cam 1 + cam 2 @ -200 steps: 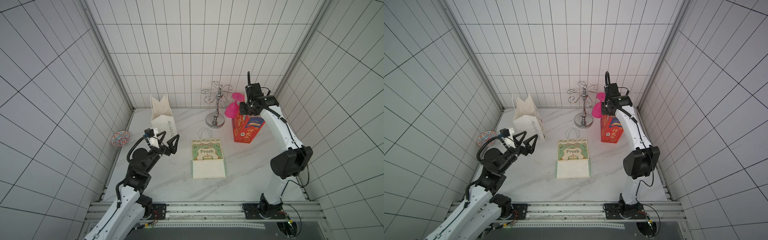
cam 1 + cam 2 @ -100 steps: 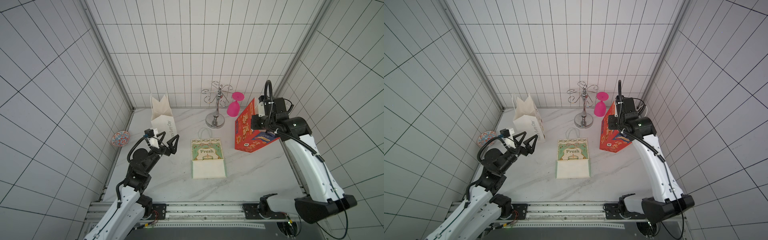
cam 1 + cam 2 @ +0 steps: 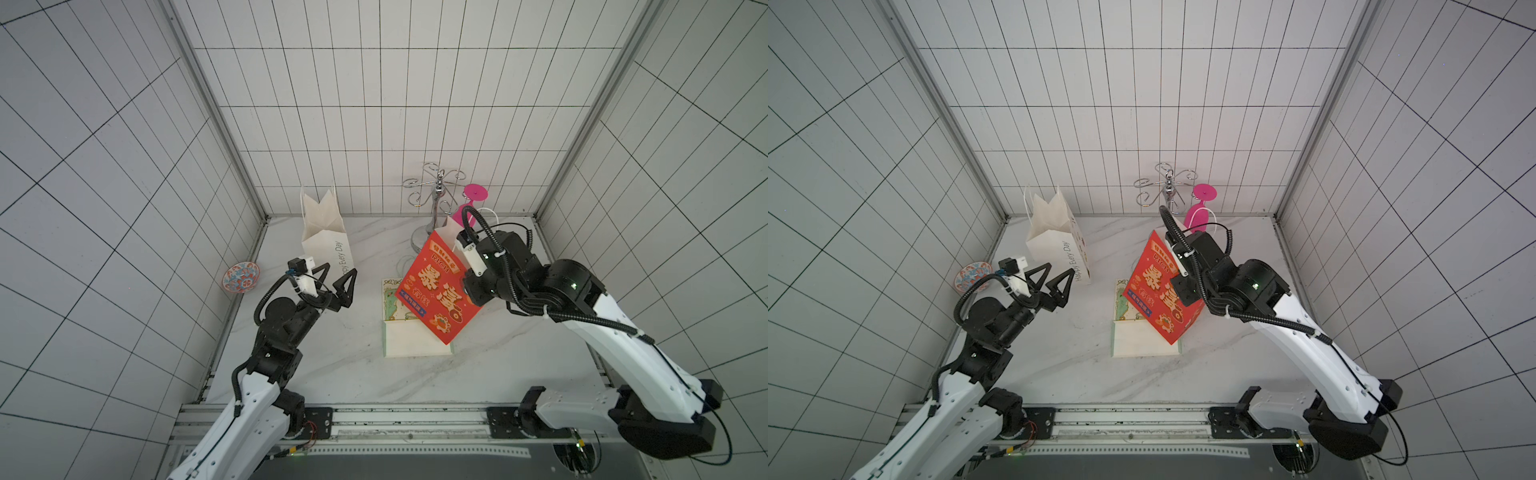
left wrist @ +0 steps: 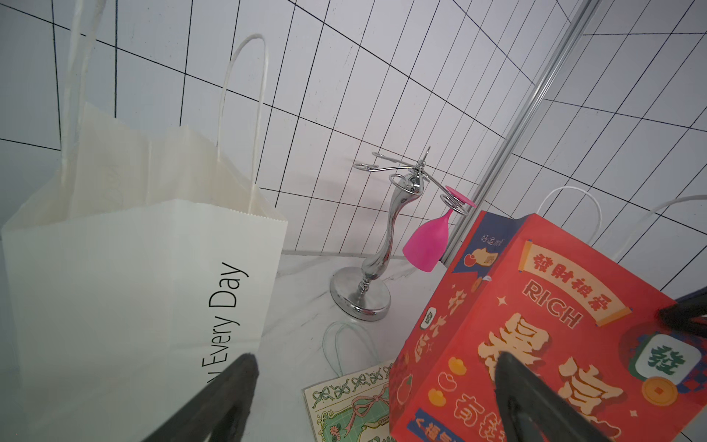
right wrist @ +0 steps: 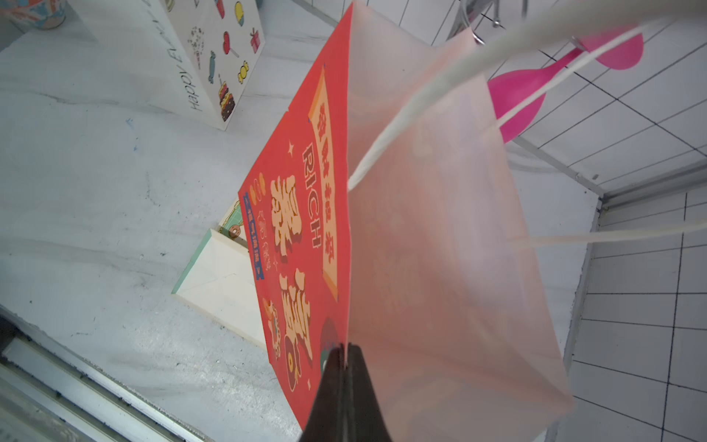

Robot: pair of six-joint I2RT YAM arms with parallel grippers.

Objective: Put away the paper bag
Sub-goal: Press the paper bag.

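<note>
Red paper bag (image 4: pixel 528 306) — "RICH"; white bag (image 4: pixel 114 287) — "Happy Every Day".

Bright, even, diffuse light; shadows on the marble table (image 3: pixel 332 374) are faint and soft-edged. Both top views bow the tile lines near the edges. In the right wrist view the cord handles (image 5: pixel 421 101) of the red paper bag (image 5: pixel 298 229) blur close to the lens. The chrome stand (image 4: pixel 388 237) carries small glints.

Three paper bags (image 3: pixel 436 291) (image 3: pixel 322 232) (image 3: pixel 411 343); one pink glass (image 3: pixel 460 212); one metal stand (image 3: pixel 437 195); one bowl (image 3: pixel 241 277).

The red bag (image 3: pixel 436 291) hides part of the flat bag (image 3: pixel 409 343).
</note>
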